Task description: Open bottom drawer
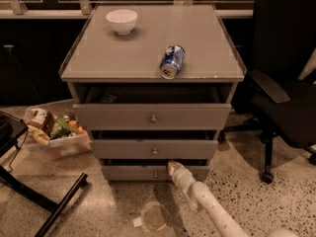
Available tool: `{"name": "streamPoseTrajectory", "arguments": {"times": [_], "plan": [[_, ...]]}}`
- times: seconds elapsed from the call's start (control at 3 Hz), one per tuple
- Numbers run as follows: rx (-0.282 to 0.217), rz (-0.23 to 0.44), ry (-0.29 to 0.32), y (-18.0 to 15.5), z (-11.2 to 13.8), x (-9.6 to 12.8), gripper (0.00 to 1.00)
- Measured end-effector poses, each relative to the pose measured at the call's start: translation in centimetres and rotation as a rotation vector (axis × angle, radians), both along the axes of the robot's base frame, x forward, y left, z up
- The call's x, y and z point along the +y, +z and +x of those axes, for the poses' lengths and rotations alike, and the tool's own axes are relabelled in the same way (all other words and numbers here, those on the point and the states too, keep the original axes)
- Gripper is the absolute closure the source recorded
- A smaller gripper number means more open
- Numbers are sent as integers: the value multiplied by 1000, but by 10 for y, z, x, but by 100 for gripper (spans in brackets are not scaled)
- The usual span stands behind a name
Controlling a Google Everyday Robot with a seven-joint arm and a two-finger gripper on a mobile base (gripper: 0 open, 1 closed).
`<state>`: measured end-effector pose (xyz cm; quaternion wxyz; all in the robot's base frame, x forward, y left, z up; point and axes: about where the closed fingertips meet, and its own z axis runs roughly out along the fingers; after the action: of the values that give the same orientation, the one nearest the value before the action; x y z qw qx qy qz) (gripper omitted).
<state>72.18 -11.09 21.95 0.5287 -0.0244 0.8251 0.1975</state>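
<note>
The grey cabinet has three drawers. The bottom drawer (133, 172) is the lowest and narrowest front, with a small round metal knob (156, 174), and stands slightly pulled out with a dark gap above it. My gripper (173, 167) comes in on the white arm from the lower right and sits at the top edge of the bottom drawer front, just right of the knob. The middle drawer (154, 149) and the top drawer (152, 116) also stand slightly pulled out.
A white bowl (121, 20) and a blue can (172, 61) lying on its side rest on the cabinet top (108, 58). A black office chair (284, 88) stands at the right. A box of snacks (54, 130) sits at the left on the floor, with a dark stand leg (59, 209) in front.
</note>
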Motion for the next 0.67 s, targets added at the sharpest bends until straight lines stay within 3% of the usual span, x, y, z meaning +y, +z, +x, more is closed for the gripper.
{"name": "streamPoseTrajectory", "arguments": {"times": [0.67], "plan": [[-35, -21, -24, -10, 37, 6, 100]]}}
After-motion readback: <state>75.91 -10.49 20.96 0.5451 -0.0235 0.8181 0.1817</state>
